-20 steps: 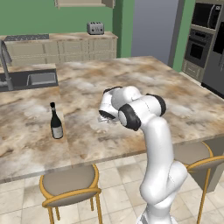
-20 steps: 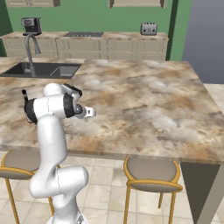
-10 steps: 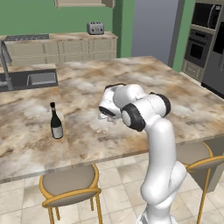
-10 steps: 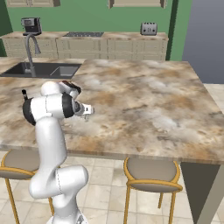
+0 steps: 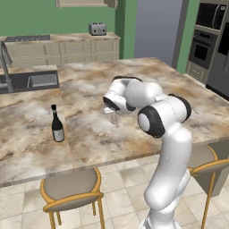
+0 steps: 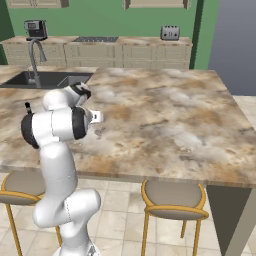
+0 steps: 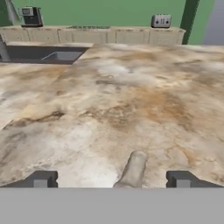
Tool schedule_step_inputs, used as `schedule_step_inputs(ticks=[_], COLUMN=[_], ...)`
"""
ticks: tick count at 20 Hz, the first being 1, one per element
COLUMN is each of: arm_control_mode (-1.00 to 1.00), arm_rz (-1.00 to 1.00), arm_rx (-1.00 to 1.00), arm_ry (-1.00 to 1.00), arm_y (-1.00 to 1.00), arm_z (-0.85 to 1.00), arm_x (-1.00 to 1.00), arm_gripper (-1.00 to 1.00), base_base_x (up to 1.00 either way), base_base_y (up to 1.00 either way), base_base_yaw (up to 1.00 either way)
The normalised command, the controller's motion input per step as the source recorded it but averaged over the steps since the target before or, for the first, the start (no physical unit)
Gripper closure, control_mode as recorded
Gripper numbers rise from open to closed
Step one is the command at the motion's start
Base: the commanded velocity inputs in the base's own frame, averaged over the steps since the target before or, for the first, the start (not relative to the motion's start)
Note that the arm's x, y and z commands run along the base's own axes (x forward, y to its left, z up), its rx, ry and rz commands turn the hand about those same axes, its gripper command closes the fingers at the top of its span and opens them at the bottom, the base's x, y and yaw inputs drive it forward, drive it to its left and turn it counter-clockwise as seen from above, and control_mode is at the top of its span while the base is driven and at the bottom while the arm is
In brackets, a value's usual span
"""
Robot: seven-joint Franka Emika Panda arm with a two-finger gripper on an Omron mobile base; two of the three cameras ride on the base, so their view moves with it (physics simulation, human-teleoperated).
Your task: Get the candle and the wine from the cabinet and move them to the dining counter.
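The gripper [image 7: 111, 179] hangs low over the dining counter [image 5: 134, 76] with its fingers [image 7: 40, 179] spread wide, holding nothing. The candle [image 7: 133, 168] stands on the stone between the two tips, touched by neither; from the left base view it shows as a pale stub [image 5: 113, 118] just under the hand.

Well off to the arm's left on the same slab stands the wine [image 5: 57, 125], upright, near the front edge. So I count one candle and one bottle, both on the island, and two stools [image 5: 71, 190] tucked beneath the overhang.

To my eye the job is at its last step: the candle looks set down and let go, and the wine is already delivered. The next move, I'd judge, calls only for lifting the hand straight away without brushing the candle over. A toaster [image 6: 170, 33] sits on the far worktop.
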Motion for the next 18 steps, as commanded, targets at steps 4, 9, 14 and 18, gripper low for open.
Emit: schedule_step_inputs(ticks=[4, 9, 14, 18], arm_control_mode=[-1.0, -1.0, -1.0, -1.0], arm_rz=[-0.13, -0.13, -0.02, 0.0], arm_rx=[0.0, 0.0, 0.02, 0.13], arm_ry=[0.02, 0.06, 0.0, 0.0], arm_y=[-0.01, -0.14, -0.29, -0.43], arm_z=[0.84, 0.66, 0.24, 0.28], arm_x=[-0.76, -0.99, -1.0, -1.0], arm_gripper=[-1.0, -1.0, -1.0, -1.0], base_base_x=[0.0, 0.0, 0.0, 0.0], base_base_y=[0.0, 0.0, 0.0, 0.0], base_base_yaw=[0.0, 0.0, 0.0, 0.0])
